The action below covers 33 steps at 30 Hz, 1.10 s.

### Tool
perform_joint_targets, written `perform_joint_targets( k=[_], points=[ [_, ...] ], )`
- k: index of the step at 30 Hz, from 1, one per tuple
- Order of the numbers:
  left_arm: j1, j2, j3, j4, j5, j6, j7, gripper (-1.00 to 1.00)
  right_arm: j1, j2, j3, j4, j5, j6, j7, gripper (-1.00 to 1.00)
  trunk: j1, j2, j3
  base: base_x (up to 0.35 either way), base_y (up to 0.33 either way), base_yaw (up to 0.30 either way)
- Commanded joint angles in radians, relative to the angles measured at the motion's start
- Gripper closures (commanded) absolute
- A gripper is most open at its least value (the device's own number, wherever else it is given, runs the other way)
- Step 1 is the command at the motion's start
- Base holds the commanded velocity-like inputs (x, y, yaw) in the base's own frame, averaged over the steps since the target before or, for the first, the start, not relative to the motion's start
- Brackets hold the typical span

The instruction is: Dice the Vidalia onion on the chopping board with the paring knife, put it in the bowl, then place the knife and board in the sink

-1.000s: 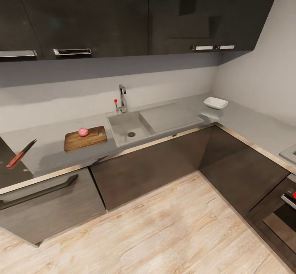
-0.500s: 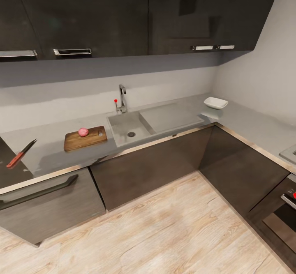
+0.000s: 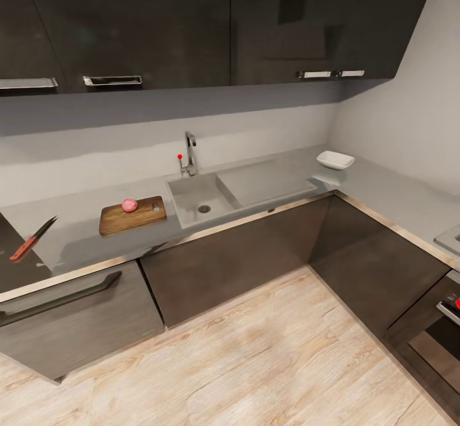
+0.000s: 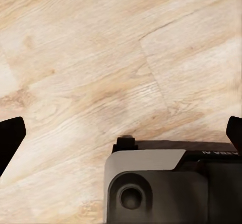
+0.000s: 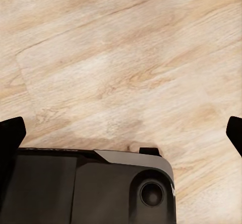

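Knife (image 3: 32, 239) lay on counter (image 3: 83, 228) at 9 o'clock of board (image 3: 132, 216), handle nearest; left arm closer. Both jaws spread, empty, over floor (image 4: 101, 58).

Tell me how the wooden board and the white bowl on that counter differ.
The chopping board is dark brown, flat and rectangular; the bowl is white, squarish, with raised flaring sides. The board is the larger and lies left of the sink, while the bowl sits far right near the counter's corner. The board carries a pinkish onion; the bowl looks empty. Both rest on the grey countertop.
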Motion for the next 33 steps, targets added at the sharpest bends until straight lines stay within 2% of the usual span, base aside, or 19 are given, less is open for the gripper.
perform_joint_targets(
  k=[1, 4, 10, 12, 15, 17, 20, 22, 24, 25, 26, 28, 29, 33],
  points=[
    [0.000, 0.013, -0.004, -0.003, 0.006, -0.002, -0.001, -1.00, -0.001, 0.000, -0.008, 0.000, 0.010, -0.002, -0.002, -1.00, 0.000, -0.002, -0.002, 0.000, 0.000, 0.000],
    [0.000, 0.036, 0.011, -0.028, 0.008, -0.006, -0.016, -1.00, -0.001, 0.000, -0.008, 0.000, 0.010, -0.002, -0.002, -1.00, 0.000, -0.002, -0.002, 0.000, 0.000, 0.000],
    [0.002, 0.045, 0.015, -0.068, 0.009, -0.076, -0.019, -1.00, -0.001, 0.000, -0.008, 0.000, 0.010, -0.002, -0.002, -1.00, 0.000, -0.002, -0.002, 0.000, 0.000, 0.000],
    [0.007, 0.053, 0.015, -0.102, 0.009, -0.082, -0.016, -1.00, -0.001, 0.000, -0.008, 0.000, 0.010, -0.002, -0.002, -1.00, 0.000, -0.002, -0.002, 0.000, 0.000, 0.000],
    [0.045, 0.069, 0.021, -0.193, 0.008, -0.087, -0.013, -1.00, -0.001, 0.000, -0.008, 0.000, 0.010, -0.002, -0.002, -1.00, 0.000, -0.002, -0.002, 0.000, 0.000, 0.000],
    [0.065, 0.072, 0.040, -0.234, 0.007, -0.088, -0.013, -1.00, -0.001, 0.000, -0.008, 0.000, 0.010, -0.002, -0.002, -1.00, 0.000, -0.002, -0.002, 0.000, 0.000, 0.000],
    [0.121, 0.067, 0.144, -0.323, 0.000, -0.092, -0.018, -1.00, -0.001, 0.000, -0.008, 0.000, 0.010, -0.002, -0.002, -1.00, 0.000, -0.002, -0.002, 0.000, 0.000, 0.000],
    [0.159, 0.055, 0.221, -0.378, -0.033, -0.092, -0.021, -1.00, -0.001, 0.000, -0.008, 0.000, 0.010, -0.002, -0.002, -1.00, 0.000, -0.002, -0.002, 0.000, 0.000, 0.000],
    [0.175, 0.050, 0.251, -0.401, -0.066, -0.092, -0.023, -1.00, -0.001, 0.000, -0.008, 0.000, 0.010, -0.002, -0.002, -1.00, 0.000, -0.002, -0.002, 0.000, 0.000, 0.000],
    [0.197, 0.044, 0.285, -0.433, -0.132, -0.091, -0.025, -1.00, -0.001, 0.000, -0.008, 0.000, 0.010, -0.002, -0.002, -1.00, 0.000, -0.002, -0.002, 0.000, 0.000, 0.000],
    [0.210, 0.041, 0.303, -0.451, -0.175, -0.090, -0.027, -1.00, -0.001, 0.000, -0.008, 0.000, 0.010, -0.002, -0.002, -1.00, 0.000, -0.002, -0.002, 0.000, 0.000, 0.000],
    [0.226, 0.037, 0.330, -0.469, -0.232, -0.089, -0.030, -1.00, -0.001, 0.000, -0.008, 0.000, 0.010, -0.002, -0.002, -1.00, 0.000, -0.002, -0.002, 0.000, 0.000, 0.000],
    [0.230, 0.035, 0.338, -0.473, -0.246, -0.089, -0.030, -1.00, -0.001, 0.000, -0.008, 0.000, 0.010, -0.002, -0.002, -1.00, 0.000, -0.002, -0.002, 0.000, 0.000, 0.000],
    [0.237, 0.035, 0.349, -0.464, -0.267, -0.090, -0.030, -1.00, -0.001, 0.000, -0.008, 0.000, 0.010, -0.002, -0.002, -1.00, 0.000, -0.002, -0.002, 0.000, 0.000, 0.000]
  ],
)
